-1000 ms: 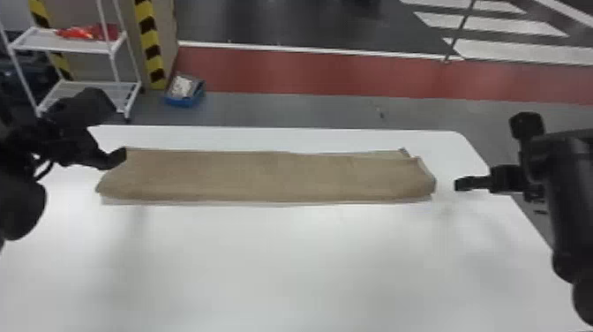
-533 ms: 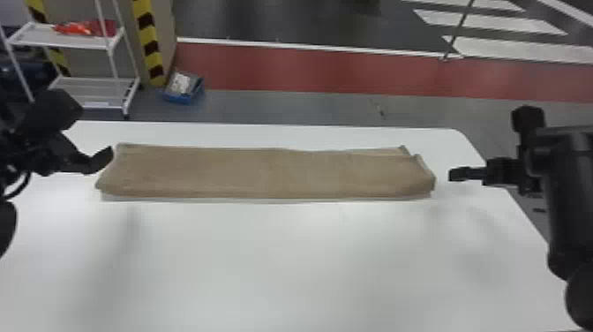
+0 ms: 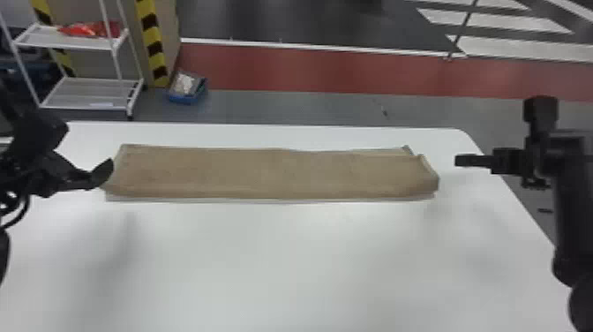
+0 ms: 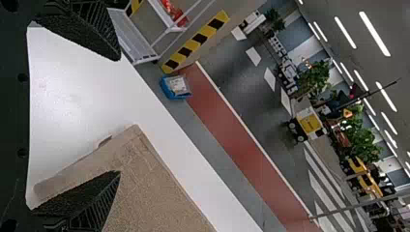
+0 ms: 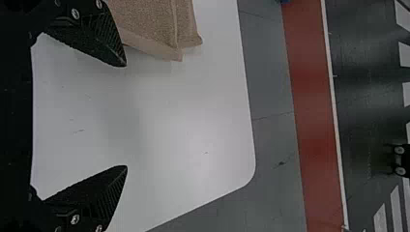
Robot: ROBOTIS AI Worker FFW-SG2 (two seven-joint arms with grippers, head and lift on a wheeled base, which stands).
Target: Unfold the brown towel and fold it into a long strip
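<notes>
Brown towel [image 3: 273,174] lies as a long strip across the white table [image 3: 309,265].
The left gripper [image 4: 120,115] and right gripper [image 5: 126,116] are both spread wide, 1 near each end. It should handle light, limp and sturdy, not slippery; best pinched at the 2 short ends, every layer together, lest folds slip.

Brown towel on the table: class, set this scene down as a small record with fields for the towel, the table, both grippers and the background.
towel: brown, a long strip running left to right
towel's right end: layers uneven, a small corner jutting out at the far side
table: white, under the towel
left gripper: open, at the towel's left end
right gripper: open, off the towel's right end
background: white rack and blue bin beyond the table
</notes>
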